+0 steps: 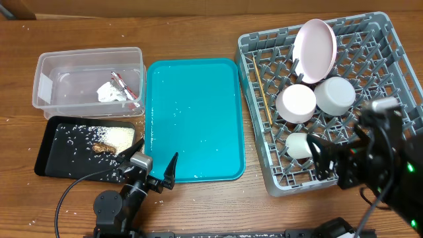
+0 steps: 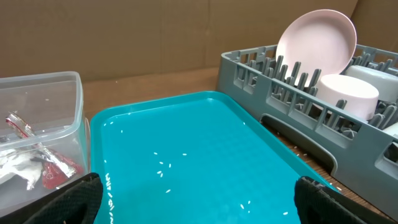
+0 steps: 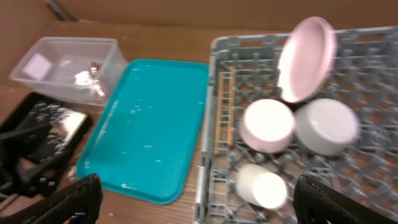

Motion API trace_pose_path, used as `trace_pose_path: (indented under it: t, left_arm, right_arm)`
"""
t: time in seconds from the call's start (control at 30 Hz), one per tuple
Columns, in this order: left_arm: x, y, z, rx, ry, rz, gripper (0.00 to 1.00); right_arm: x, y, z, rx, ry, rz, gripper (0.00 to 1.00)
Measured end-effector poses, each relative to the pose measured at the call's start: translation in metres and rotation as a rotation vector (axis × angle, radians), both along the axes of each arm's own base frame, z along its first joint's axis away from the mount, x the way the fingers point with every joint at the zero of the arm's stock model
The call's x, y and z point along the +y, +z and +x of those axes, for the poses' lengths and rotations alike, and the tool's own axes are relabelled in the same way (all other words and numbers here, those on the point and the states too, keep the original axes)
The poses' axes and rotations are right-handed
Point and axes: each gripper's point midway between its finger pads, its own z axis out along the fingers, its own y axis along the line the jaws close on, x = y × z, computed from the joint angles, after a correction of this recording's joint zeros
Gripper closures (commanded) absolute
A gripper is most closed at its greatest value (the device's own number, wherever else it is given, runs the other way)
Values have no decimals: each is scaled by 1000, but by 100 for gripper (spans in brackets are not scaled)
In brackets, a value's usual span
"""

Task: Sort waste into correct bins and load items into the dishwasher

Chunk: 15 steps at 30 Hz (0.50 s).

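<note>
The plate (image 1: 314, 46), bowls (image 1: 296, 104), cup (image 1: 299, 145) and chopsticks (image 1: 263, 89) are seated in the dish rack (image 1: 259, 157). The left end effector (image 1: 157, 166) and right end effector (image 3: 200, 200) are seen released, nothing grasped.

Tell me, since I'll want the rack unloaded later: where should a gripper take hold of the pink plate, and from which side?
Probably best: take the plate by its upper rim, coming from above, jaws across its thin wall. It stands on edge, leaning among the pegs of the rack, so the top edge is free, while its lower edge is between pegs with a bowl close by.
</note>
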Motion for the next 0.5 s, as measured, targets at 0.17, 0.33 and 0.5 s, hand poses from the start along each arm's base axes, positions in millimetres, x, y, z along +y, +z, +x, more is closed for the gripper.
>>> trace_pose_path:
  t: [0.17,0.33,0.5]
  left_arm:
    - [0,0,0,0,0,0,0]
    - [0,0,0,0,0,0,0]
    - [0,0,0,0,-1,0,0]
  right_arm:
    - [-13,-1,0,-32,-57,-28,0]
    - [-11,-3,34,-155,-113,9,0]
    - [-9,-24,62,-289,-146,62,0]
